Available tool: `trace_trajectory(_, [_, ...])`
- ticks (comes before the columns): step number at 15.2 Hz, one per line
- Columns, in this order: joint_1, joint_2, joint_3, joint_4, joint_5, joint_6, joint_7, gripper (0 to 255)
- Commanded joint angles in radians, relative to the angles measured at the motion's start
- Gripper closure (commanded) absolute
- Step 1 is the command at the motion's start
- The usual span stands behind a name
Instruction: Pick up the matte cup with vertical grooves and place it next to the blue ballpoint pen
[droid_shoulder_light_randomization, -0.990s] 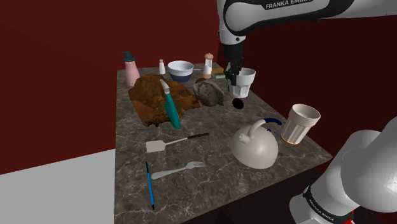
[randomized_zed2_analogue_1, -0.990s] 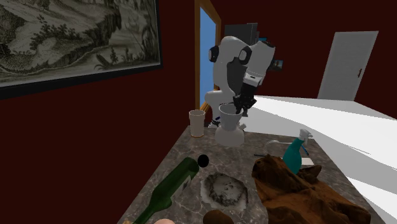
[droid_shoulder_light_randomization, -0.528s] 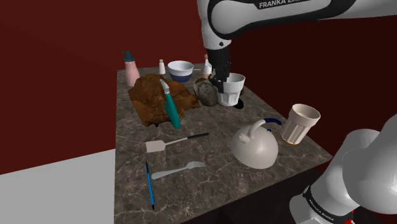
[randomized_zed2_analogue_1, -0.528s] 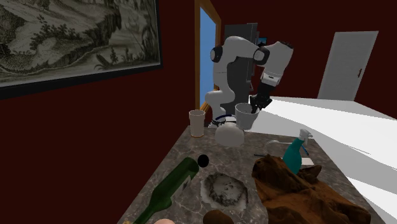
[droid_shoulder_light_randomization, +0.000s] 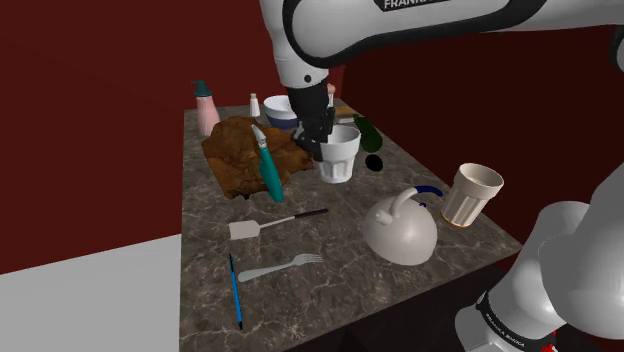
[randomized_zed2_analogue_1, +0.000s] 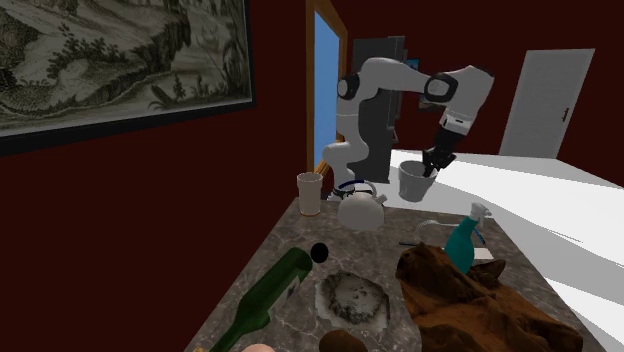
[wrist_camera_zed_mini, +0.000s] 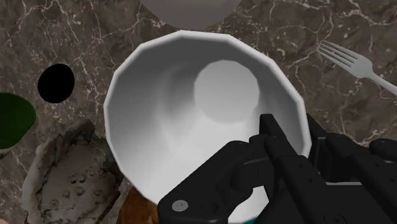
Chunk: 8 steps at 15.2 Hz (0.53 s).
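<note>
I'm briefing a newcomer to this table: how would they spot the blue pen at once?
On the dark marbled table, go to the near corner at the shoulder view's left. The blue pen lies beside the grey fork, nearer than the spatula: slim, blue, without prongs or blade.

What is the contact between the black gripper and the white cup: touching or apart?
Touching. In the wrist view the gripper clasps the white cup by its wall, one finger inside and one outside.

White arm (droid_shoulder_light_randomization: 400, 35) with dark joints, black fingers (wrist_camera_zed_mini: 280, 149), Franka lettering.
</note>
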Motion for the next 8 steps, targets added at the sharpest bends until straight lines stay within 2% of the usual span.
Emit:
trace_trajectory(1, [0.026, 0.043, 0.028, 0.060, 0.004, -0.025, 0.052, 255])
trace_trajectory(8, [0.025, 0.047, 0.026, -0.030, 0.003, 0.068, 0.063, 255])
